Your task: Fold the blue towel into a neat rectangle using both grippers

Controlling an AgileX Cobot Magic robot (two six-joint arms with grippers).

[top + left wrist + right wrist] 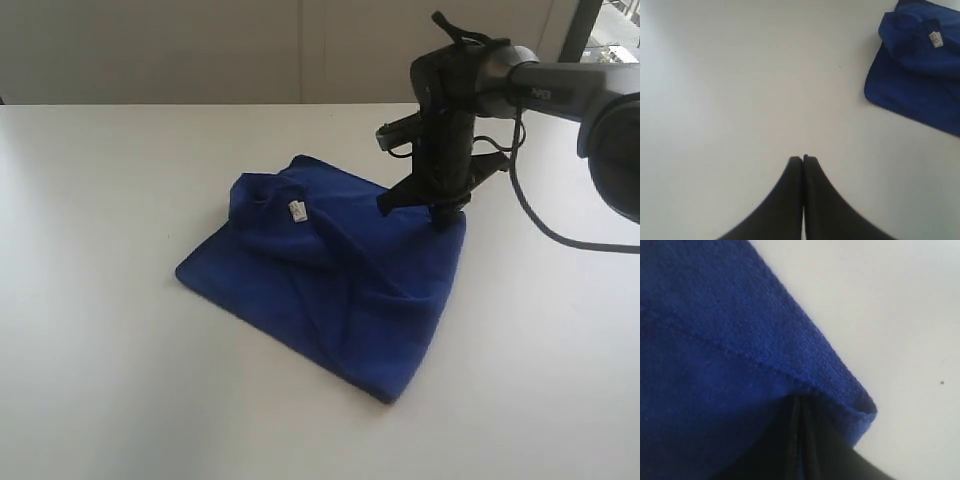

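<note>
You have the right gripper [412,208] down on the far corner of the towel [330,280], jaws pressed together on the edge; its wrist view shows the hem [790,375] crossing directly at the tips, with cloth on one side of them and bare table [100,350] on the other; I judge this a pinch on the corner, though how deep the bite goes is hidden. The left gripper [803,159] is closed on nothing; it hangs over bare table, with the towel ahead of it, off to one side and well apart from its tips. Progress, as I judge it: partly done; the towel lies doubled over in a rough four-sided shape, but the upper layer is rumpled, with ridges running away from the right gripper and a bunched lump beside the tag [297,211] at the side farthest from it; the edges do not line up, so this is no neat rectangle yet. Left to do: smooth or re-lay the top layer, square the edges, and bring the left gripper to a corner of its own. Obstructions: nothing else lies on the table; note only the cable [540,225] looping just behind the right gripper, and the bunched cloth itself, which may drag when the corner is pulled.
</note>
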